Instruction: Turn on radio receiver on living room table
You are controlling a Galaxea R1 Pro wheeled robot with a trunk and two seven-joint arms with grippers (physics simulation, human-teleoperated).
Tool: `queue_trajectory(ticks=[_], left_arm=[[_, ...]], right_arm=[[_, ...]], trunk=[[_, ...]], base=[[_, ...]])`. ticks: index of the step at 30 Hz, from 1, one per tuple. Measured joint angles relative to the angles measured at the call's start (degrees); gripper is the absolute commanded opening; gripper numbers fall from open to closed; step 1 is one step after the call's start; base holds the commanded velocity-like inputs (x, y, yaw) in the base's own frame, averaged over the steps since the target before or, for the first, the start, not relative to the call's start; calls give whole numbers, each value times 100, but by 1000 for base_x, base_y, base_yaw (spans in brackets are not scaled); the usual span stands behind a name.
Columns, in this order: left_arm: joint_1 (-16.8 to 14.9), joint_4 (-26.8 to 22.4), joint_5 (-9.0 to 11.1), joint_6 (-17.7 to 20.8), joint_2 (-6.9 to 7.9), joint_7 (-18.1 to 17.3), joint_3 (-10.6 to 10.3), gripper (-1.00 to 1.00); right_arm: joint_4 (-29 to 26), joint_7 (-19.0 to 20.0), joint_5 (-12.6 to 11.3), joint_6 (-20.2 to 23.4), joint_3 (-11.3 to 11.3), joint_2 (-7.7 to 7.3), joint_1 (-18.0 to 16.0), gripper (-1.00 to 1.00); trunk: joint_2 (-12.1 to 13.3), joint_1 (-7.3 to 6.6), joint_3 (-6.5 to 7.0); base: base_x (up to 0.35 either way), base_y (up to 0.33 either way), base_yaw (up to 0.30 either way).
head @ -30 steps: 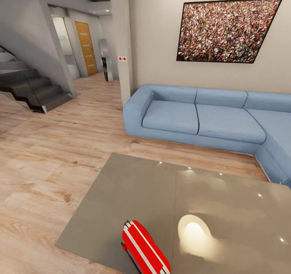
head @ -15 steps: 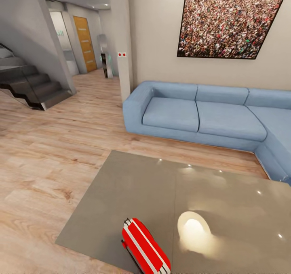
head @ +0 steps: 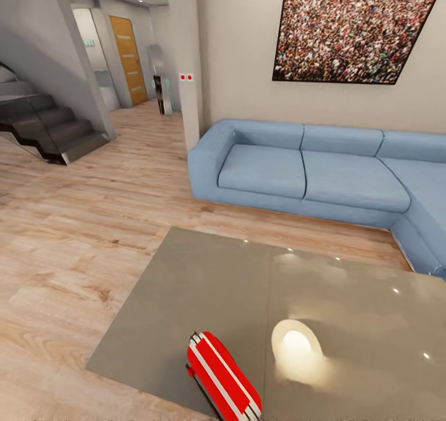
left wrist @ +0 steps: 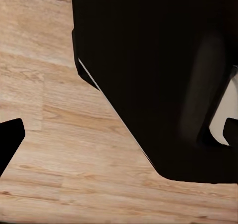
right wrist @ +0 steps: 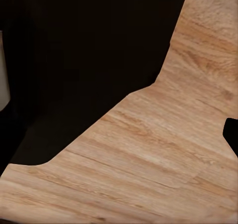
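step in hand: the approach is judged close to done; the radio (head: 223, 377) is within the head view, no arm is raised over the table (head: 204, 297), and the reach is not yet begun.
radio position: it is seen lying on the table top close to the near edge, toward the near left corner, and is partly cut by the picture's lower border.
next move: an arm would need to be brought up over the near edge and a fingertip pressed on the dial, whose face is not shown here.
claws: the state of the left and right claws cannot be told; dark robot body and plank floor (left wrist: 59, 149) are shown in the wrist views.
materials: the radio is a glossy red rounded box with white stripes and silver trim; the table top is a flat, grey-taupe, mirror-like slab carrying a lamp reflection (head: 297, 346).
surroundings: a blue cushioned sofa (head: 297, 173), a framed crowd picture (head: 359, 27) and a dark staircase (head: 49, 126) are shown.
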Motion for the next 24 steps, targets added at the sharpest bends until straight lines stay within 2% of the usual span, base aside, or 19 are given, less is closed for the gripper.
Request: queue_trajectory(ticks=[24], left_arm=[[0,0,0,0,0,0,2,100]], right_arm=[[-1,0,0,0,0,-9,0,100]], trunk=[[0,0,-222]], base=[[0,0,0]])
